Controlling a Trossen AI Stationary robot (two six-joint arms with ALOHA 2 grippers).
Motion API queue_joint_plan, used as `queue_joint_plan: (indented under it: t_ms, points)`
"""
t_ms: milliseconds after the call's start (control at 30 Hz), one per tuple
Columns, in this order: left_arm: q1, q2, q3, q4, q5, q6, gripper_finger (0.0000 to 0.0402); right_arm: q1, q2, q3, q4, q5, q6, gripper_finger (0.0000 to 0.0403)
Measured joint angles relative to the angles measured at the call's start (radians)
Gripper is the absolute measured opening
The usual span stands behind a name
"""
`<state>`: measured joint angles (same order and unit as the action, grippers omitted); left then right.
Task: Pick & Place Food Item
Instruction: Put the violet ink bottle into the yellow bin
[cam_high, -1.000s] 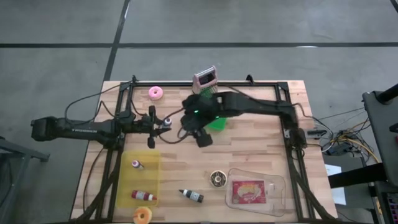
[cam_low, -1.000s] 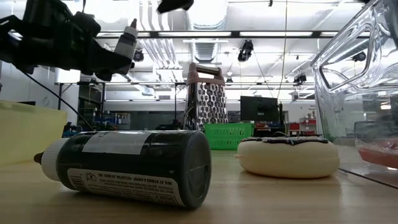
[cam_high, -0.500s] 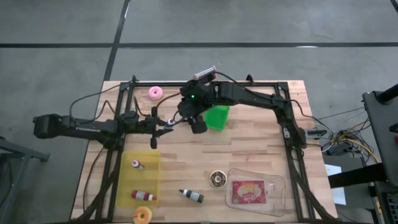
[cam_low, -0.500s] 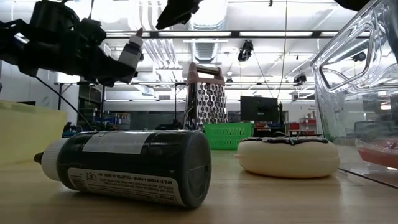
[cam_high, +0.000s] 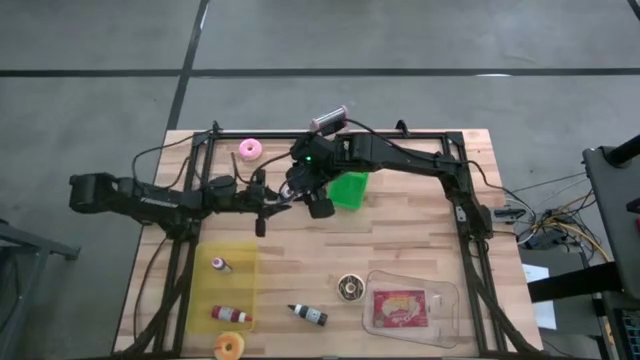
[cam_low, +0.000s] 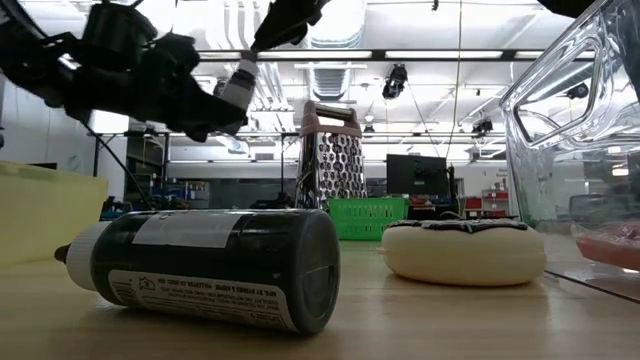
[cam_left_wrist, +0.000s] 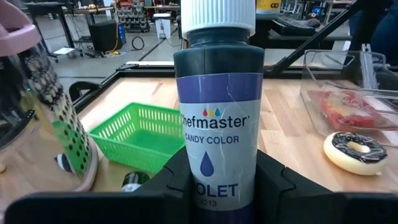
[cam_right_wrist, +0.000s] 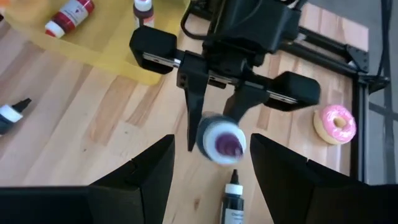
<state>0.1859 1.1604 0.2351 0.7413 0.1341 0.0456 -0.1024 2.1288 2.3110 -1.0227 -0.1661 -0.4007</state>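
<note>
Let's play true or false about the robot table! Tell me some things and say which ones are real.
1. The left end effector holds a violet food colour bottle. True.
2. The green basket is full of donuts. False: no donut is in it.
3. The pink donut lies on the table. True.
4. The right end effector is clamped on the bottle. False: it is open, apart from it.
5. The grater lies flat. False: it stands upright.
</note>
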Motion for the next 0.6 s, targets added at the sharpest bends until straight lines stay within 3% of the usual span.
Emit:
queue_joint_plan:
  t_ms: [600]
  points:
    - [-0.006,0.068,0.039,0.007,0.014,0.007,0.0095,0.000,0.000,-0.070,0.013,0.008,0.001,0.0203]
